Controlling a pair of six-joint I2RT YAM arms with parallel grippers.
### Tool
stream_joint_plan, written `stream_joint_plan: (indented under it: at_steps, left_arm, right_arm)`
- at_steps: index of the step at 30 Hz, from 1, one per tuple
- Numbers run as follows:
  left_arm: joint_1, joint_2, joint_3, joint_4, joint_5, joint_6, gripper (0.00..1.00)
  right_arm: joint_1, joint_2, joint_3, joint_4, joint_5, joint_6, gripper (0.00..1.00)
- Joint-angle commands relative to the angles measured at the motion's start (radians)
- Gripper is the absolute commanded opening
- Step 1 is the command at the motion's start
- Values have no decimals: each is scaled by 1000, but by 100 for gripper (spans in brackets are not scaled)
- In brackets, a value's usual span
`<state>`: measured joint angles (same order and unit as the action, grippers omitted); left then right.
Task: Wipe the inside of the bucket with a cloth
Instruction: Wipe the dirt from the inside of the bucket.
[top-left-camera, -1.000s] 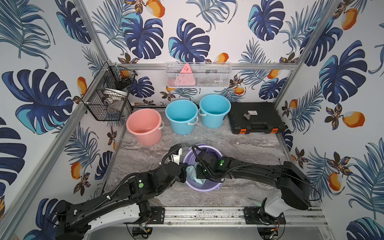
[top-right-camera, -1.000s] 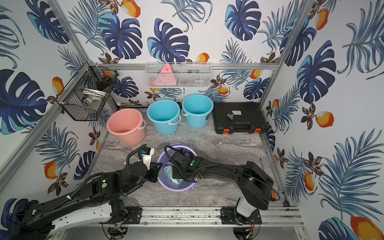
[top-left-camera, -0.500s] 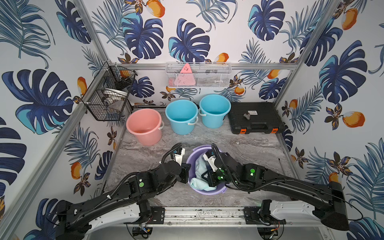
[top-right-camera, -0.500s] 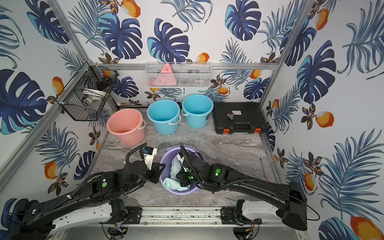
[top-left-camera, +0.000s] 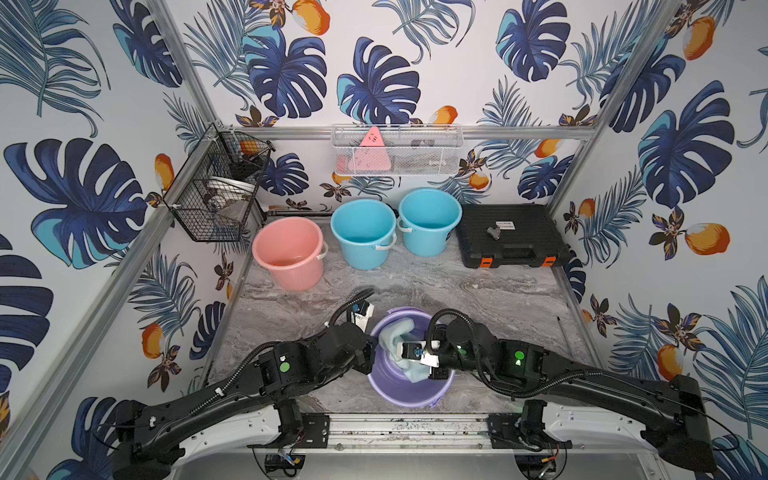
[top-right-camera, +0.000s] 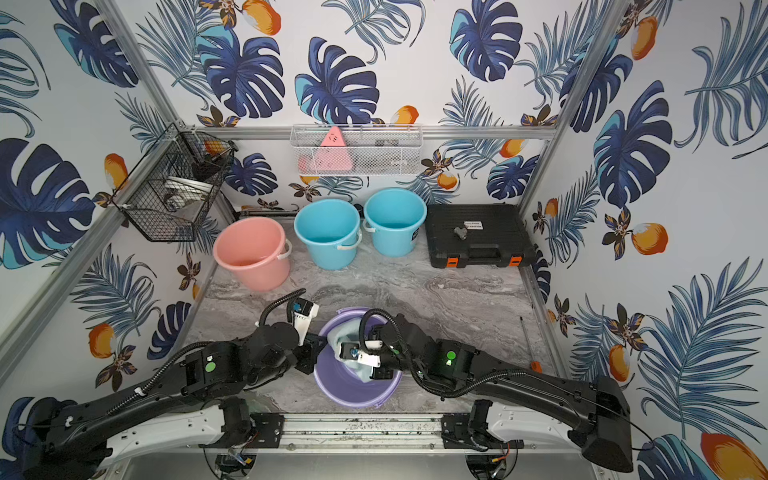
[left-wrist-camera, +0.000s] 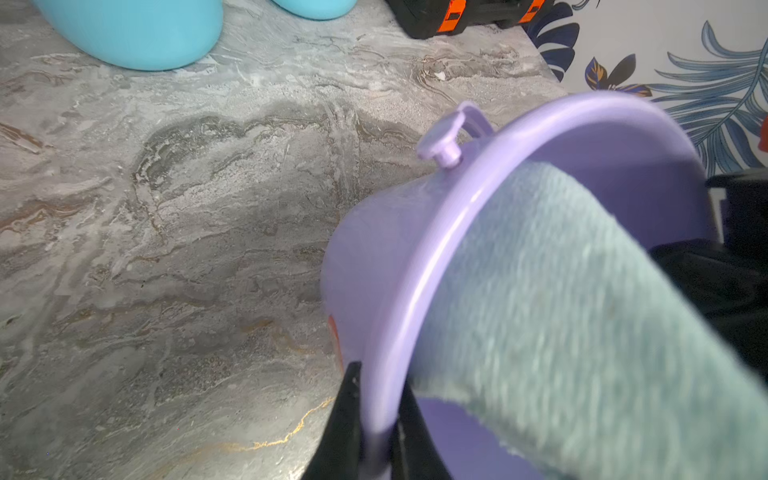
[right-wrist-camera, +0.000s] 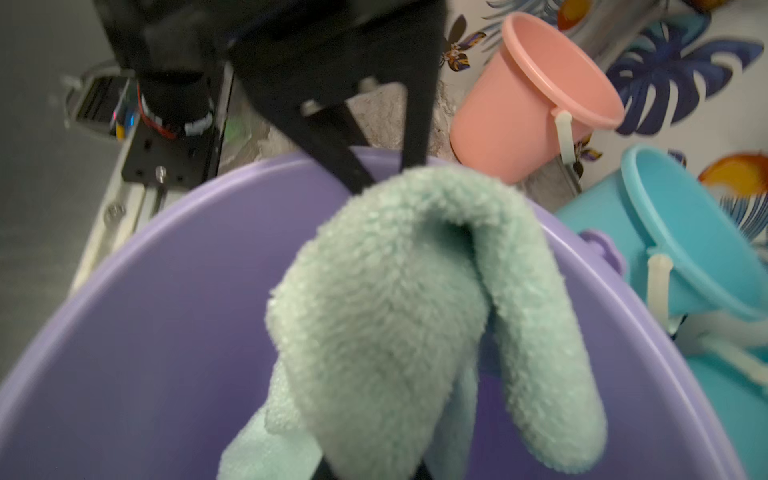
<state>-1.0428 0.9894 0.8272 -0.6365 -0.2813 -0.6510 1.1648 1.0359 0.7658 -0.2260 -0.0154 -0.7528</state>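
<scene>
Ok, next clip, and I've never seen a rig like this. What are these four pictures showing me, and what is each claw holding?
It is a robot with two black arms, the left arm and the right arm, fixed to a rail at the table's near edge. Two pictures come from a camera head overhead, looking down on everything. The other two come from a small camera on each wrist. On the marble table are a purple bucket, a pink bucket, a blue bucket, a second blue bucket and a black tool case. The left gripper is clamped on the purple bucket's rim. The right gripper is shut on the cloth, a fluffy mint towel draped inside that bucket.
</scene>
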Motion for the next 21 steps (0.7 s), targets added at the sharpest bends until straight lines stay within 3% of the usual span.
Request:
stream_joint_plan:
  at_steps: [1, 9, 14, 21]
  left_arm:
    - [1, 2, 15, 29, 28, 29, 0]
    - [1, 9, 18, 15, 54, 42, 0]
    - [1, 3, 12, 21, 63, 45, 0]
    - [1, 2, 10, 30, 77, 53, 0]
  right_arm:
    - [4, 9, -23, 60, 46, -507, 0]
    - [4, 93, 27, 205, 94, -826, 0]
    - [4, 164, 64, 283, 140, -870, 0]
    - [-2, 263, 70, 225, 82, -854, 0]
